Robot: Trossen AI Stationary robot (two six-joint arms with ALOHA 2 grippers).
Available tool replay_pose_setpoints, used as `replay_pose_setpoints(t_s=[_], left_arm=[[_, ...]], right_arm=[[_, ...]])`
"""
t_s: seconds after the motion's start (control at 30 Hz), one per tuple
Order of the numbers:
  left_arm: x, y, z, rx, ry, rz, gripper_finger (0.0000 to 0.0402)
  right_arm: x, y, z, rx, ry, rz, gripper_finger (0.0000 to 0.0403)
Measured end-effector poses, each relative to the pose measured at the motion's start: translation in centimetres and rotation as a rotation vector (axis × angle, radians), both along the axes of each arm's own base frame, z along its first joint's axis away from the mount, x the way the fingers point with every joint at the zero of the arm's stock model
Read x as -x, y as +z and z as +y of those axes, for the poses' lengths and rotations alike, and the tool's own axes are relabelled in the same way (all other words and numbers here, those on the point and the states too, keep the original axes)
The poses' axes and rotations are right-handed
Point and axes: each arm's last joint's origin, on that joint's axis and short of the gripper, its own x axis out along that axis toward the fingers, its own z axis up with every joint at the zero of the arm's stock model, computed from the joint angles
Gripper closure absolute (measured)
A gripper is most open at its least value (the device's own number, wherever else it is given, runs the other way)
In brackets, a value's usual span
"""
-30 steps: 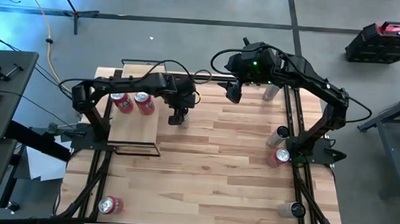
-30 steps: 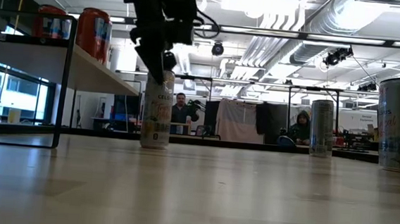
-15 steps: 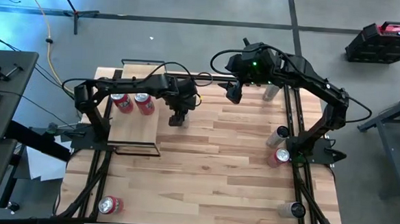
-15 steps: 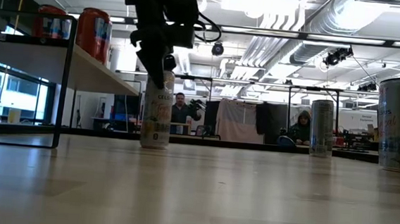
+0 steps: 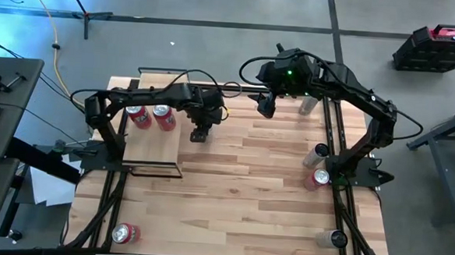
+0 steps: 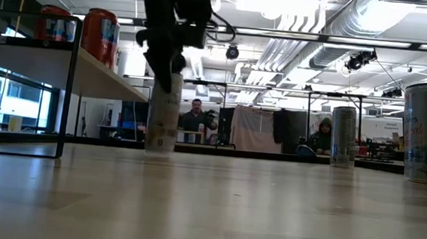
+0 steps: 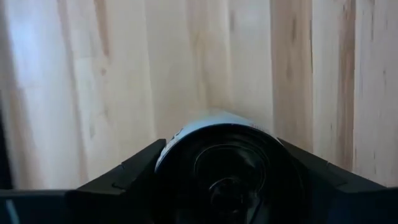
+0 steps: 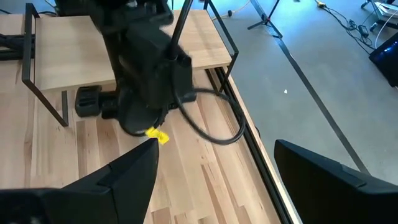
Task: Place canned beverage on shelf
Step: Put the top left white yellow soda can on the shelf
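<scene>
Scene: a wide plank-striped wooden tabletop [image 5: 248,183] seen from above, with two dark robot arms reaching over it.
Landmark: the shelf [image 5: 150,143], a narrow pale-wood board in a thin black metal frame, raised above the table near the left arm's base; two red cans [image 5: 151,116] stand near its middle, so that part is taken and both ends are bare.
Task's thing: a tall pale slim beverage can [image 6: 162,114] stands upright on the tabletop just beside the shelf's open edge, apart from it, not yet lifted.
Left gripper [image 5: 200,133]: hangs straight over the pale can, its fingers [image 7: 127,171] down either side of the can's upper part and drawn in against it; this looks like a grasp taken from above, so the can stays upright for carrying.
Right gripper [image 8: 214,180]: waits raised, well apart from the shelf on its far side; its fingers stand apart and hold nothing.
Judged step: securing the can before raising it to shelf height.
</scene>
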Motion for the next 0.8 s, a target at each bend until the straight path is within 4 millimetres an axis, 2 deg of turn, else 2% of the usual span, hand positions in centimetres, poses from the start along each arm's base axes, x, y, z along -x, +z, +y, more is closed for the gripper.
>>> replay_pose_setpoints(t_s=[0.2, 0.4, 0.6, 0.8], left_arm=[[1.0, 6.1, 0.1, -0.043, -0.011, -0.092, 0.0158], [3.2, 12.2, 1.6, -0.067, 0.042, -0.153, 0.0158], [6.1, 16.6, 3.0, -0.097, 0.09, -0.284, 0.0158], [10.5, 18.7, 3.9, -0.15, 0.18, -0.315, 0.0158]], right_arm=[[0.0, 0.0, -0.1, 0.011, 0.006, 0.004, 0.0098], [-0.1, 0.1, -0.1, 0.016, 0.008, -0.009, 0.0098], [-0.1, 0.2, -0.1, 0.013, 0.004, -0.015, 0.0098], [0.0, 0.0, -0.1, -0.01, -0.01, -0.005, 0.0098]])
